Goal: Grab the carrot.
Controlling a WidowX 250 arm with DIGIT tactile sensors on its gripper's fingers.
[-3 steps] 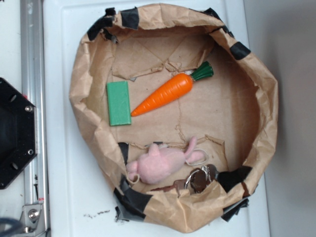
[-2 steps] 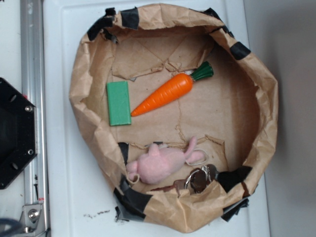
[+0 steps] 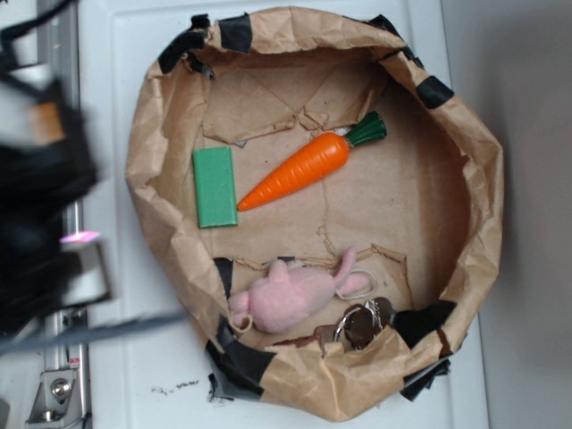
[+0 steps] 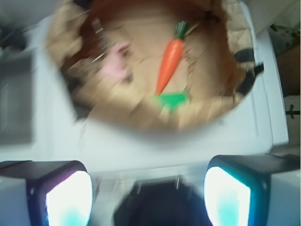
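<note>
The carrot [image 3: 299, 170], glossy orange with a dark green stem cap, lies diagonally on the floor of a rolled-down brown paper bag [image 3: 483, 179]. Its tip almost touches a flat green block [image 3: 214, 186]. In the wrist view the carrot [image 4: 169, 59] shows far ahead, with the block [image 4: 172, 100] below its tip. My gripper [image 4: 148, 188] is open, its two fingers [image 4: 70, 197] wide apart with nothing between them, outside the bag over the white surface. In the exterior view my arm [image 3: 45, 188] is a dark blur at the left edge, well away from the carrot.
A fuzzy pink plush animal [image 3: 290, 297] lies near the bag's lower wall, with a metal key bunch [image 3: 362, 323] beside it. Black tape patches [image 3: 237, 357] sit on the bag rim. A metal rail [image 3: 55, 384] runs along the left of the white surface [image 3: 116, 134].
My arm has swung into the exterior view at the left, blurred by motion and covering the black base. The carrot, block and plush have not moved.
</note>
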